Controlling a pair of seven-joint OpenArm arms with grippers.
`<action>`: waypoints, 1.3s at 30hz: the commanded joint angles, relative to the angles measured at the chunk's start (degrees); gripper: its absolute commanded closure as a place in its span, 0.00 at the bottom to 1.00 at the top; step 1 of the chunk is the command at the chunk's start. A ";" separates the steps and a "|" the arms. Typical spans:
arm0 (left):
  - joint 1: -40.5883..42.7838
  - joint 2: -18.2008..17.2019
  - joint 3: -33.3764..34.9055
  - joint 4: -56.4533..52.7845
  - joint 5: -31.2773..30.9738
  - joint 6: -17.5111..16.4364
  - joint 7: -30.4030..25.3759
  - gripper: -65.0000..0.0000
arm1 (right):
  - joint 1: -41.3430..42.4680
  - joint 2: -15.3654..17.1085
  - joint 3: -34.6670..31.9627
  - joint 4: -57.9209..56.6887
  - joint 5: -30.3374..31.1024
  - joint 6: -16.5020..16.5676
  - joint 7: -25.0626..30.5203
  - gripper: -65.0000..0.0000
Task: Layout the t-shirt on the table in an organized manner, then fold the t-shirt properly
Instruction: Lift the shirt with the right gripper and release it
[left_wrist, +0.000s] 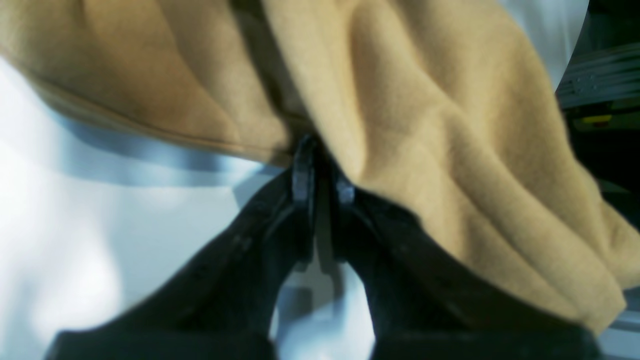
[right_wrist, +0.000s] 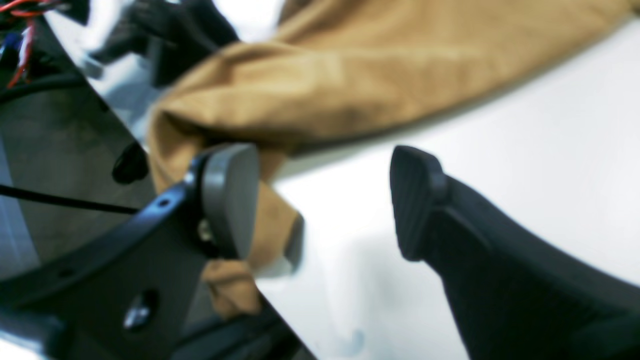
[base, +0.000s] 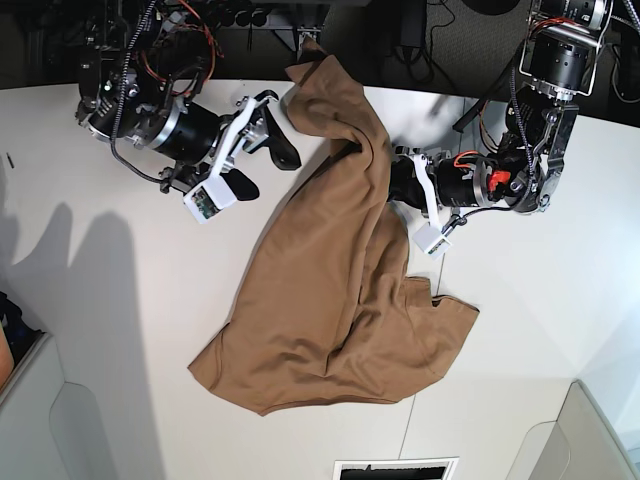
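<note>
Two grippers, both at the far half of the table (base: 80, 300); left gripper (left_wrist: 322, 175) has its jaws pinched together on a gathered fold of the t-shirt (left_wrist: 425, 130), cloth bunching out above the tips in soft ridges; right gripper (right_wrist: 325, 200) stands with jaws spread wide, bare white tabletop between the pads, one pad just beside a hanging corner of tan cloth, possibly brushing it, though the blur makes contact hard to judge; from the base view the shirt (base: 330, 300) runs in a long diagonal drape, top edge lifted near the far table edge, a ridge pulled up toward the left gripper (base: 400, 175), lower part spread wrinkled on the table toward the near side; right gripper (base: 268, 155) sits just beside the shirt's upper edge.
</note>
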 joint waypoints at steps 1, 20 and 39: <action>-0.63 -0.63 -0.15 0.42 -0.17 0.14 0.70 0.89 | -0.42 0.66 -0.13 0.22 1.99 0.87 0.96 0.38; -0.59 -0.63 -0.15 0.42 -1.36 0.14 0.81 0.89 | -1.14 5.09 -17.44 -7.26 -7.04 0.37 8.48 0.62; -0.63 -0.63 -0.15 0.42 -1.27 0.14 1.20 0.89 | 1.86 5.27 4.39 -1.70 -5.09 -0.02 7.61 1.00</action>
